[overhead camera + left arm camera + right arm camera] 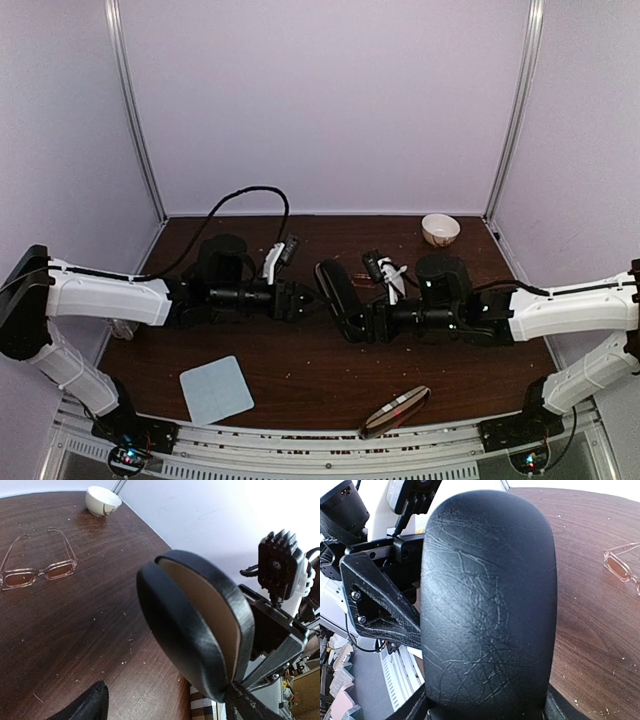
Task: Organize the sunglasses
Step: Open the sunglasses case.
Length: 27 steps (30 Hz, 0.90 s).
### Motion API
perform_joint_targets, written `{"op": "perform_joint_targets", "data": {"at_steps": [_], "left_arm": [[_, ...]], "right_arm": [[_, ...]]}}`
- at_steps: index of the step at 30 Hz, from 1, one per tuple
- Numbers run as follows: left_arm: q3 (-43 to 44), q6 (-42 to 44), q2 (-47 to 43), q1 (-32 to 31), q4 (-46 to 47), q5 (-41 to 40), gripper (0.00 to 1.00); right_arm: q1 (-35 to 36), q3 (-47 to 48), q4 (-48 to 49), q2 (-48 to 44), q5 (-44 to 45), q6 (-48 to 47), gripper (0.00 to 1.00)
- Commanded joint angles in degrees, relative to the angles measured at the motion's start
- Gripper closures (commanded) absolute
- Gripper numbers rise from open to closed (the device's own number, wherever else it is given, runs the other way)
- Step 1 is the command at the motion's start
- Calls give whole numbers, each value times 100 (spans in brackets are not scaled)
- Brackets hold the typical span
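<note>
One pair of sunglasses (37,566) lies unfolded on the dark wooden table, seen lens-down at the upper left of the left wrist view and at the right edge of the right wrist view (620,565). My right gripper (482,711) is shut on the black oblong case (340,298), holding it above the table's middle. The case (200,625) stands ajar, with tan lining showing. My left gripper (167,705) faces it, open wide. One of its fingers (245,702) sits at the case's lower end and the other is well apart from it. I cannot make out the sunglasses in the top view.
A white bowl (440,229) stands at the back right corner. A light blue cloth (215,388) lies near the front left. A tan checked fabric case with a reddish stripe (395,410) rests at the front edge, right of centre.
</note>
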Motion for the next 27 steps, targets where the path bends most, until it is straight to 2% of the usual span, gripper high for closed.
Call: {"op": "perform_joint_targets", "data": {"at_steps": [1, 27], "left_arm": [[-19, 37, 301, 189, -659, -830, 19], [-67, 272, 919, 255, -653, -1262, 21]], "right_arm": [[165, 107, 902, -478, -529, -211, 73], [229, 141, 737, -719, -609, -247, 77]]}}
